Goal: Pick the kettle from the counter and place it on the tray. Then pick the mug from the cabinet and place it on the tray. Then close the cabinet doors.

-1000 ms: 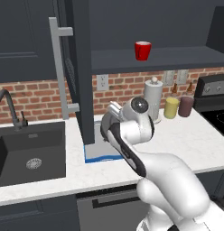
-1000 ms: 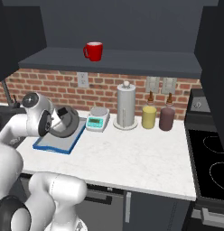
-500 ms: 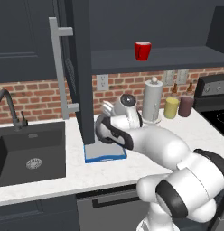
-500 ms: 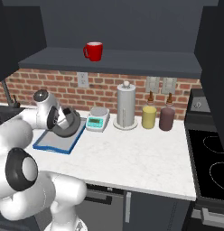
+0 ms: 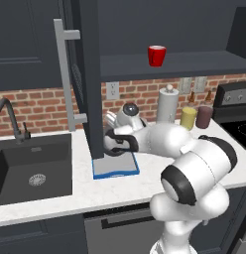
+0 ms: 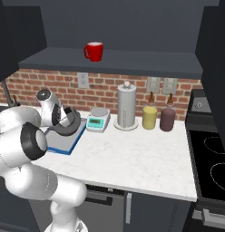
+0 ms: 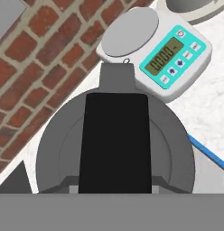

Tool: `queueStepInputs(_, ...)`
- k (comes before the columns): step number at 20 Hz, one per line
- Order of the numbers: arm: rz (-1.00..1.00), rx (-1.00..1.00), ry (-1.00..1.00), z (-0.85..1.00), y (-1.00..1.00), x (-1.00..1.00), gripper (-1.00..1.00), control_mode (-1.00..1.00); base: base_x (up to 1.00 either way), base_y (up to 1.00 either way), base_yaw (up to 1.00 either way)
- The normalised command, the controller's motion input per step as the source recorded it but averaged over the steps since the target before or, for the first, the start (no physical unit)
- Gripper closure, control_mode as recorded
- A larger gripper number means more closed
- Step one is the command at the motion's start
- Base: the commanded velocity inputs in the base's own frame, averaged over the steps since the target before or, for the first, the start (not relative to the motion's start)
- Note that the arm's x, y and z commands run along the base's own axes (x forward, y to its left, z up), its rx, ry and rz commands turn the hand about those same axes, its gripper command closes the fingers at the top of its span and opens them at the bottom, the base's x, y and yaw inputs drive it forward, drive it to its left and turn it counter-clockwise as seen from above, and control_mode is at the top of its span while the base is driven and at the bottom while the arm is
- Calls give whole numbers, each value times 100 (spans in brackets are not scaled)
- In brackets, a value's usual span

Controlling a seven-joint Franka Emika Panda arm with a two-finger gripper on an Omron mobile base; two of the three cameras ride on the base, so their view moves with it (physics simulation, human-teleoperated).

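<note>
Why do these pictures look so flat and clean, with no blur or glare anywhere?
Left base view: even light, everything sharp, the red mug sits crisp in a dim cabinet. Right base view: soft shadow under the paper-towel roll, no glare on the counter. Hand view: the kettle looms large and close, its handle plain black, the scale sharp.

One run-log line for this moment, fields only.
phase: placing kettle | claw: shut on kettle handle, over tray | mug: on cabinet shelf | cabinet doors: open
</note>
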Motion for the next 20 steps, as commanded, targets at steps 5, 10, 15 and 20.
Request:
queueStepInputs(5,0,-1,0,-19,4,32,100,-100,0,0,0)
queueStepInputs(10,0,0,0,-12,0,31,100,-100,0,0,0)
queueStepInputs(15,0,0,0,-21,0,5,100,-100,0,0,0)
queueStepInputs(20,0,0,0,-30,-3,0,-100,-100,0,0,0)
